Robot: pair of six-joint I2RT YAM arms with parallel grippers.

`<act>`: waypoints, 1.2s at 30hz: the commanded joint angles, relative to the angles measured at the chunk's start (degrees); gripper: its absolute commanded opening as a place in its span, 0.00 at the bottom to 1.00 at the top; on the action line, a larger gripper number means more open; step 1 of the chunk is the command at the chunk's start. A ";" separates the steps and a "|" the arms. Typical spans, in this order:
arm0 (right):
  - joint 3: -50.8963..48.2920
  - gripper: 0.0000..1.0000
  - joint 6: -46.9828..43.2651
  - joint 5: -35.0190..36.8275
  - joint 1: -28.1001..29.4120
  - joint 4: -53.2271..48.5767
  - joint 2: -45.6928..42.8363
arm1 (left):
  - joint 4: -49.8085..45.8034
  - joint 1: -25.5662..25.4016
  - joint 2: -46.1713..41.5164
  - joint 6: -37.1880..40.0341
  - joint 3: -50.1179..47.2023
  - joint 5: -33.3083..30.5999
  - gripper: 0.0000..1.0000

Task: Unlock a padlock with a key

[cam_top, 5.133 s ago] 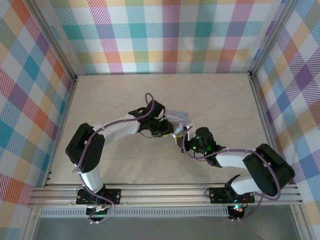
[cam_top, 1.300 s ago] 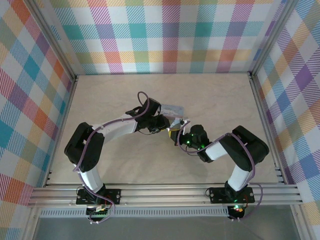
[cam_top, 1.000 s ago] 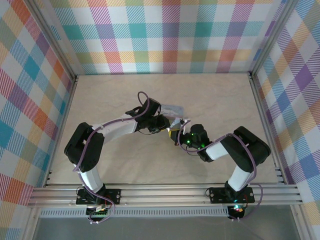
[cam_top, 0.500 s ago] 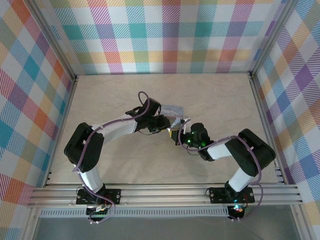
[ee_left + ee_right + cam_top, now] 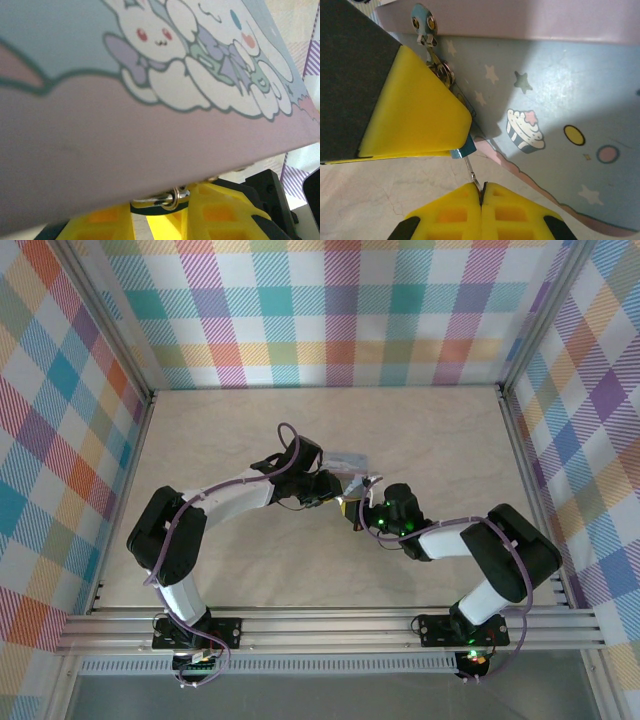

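Both claws meet at the front edge of the pale blue tin (image 5: pixel 345 460) on the bench (image 5: pixel 450 440).
Against the tin's wall, the left claw (image 5: pixel 160 217) is clamped narrow on the padlock (image 5: pixel 463 149), whose metal shackle (image 5: pixel 170 198) sits just under the tin's edge. Just below the tin, the right claw (image 5: pixel 481 196) is pressed closed, pinching the slim key (image 5: pixel 471 172), whose tip meets the padlock's blue body.

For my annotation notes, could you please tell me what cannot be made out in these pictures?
- Left wrist view: the tin hides everything at the left gripper but a metal ring.
- Right wrist view: a left finger covers the padlock but for a blue corner.
- Key: head hidden between the right gripper's pads; keyhole unseen.
- Top view: both too small, under the grippers.
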 commanded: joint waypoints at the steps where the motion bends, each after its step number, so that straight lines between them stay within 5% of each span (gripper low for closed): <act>1: 4.69 0.01 1.53 -5.26 0.33 6.23 -2.18 | 0.71 -1.09 0.45 1.05 -1.92 -0.21 0.08; 36: 4.77 0.01 -7.52 -1.57 -1.60 12.94 4.06 | 0.45 -1.18 -1.18 0.01 -1.01 3.43 0.08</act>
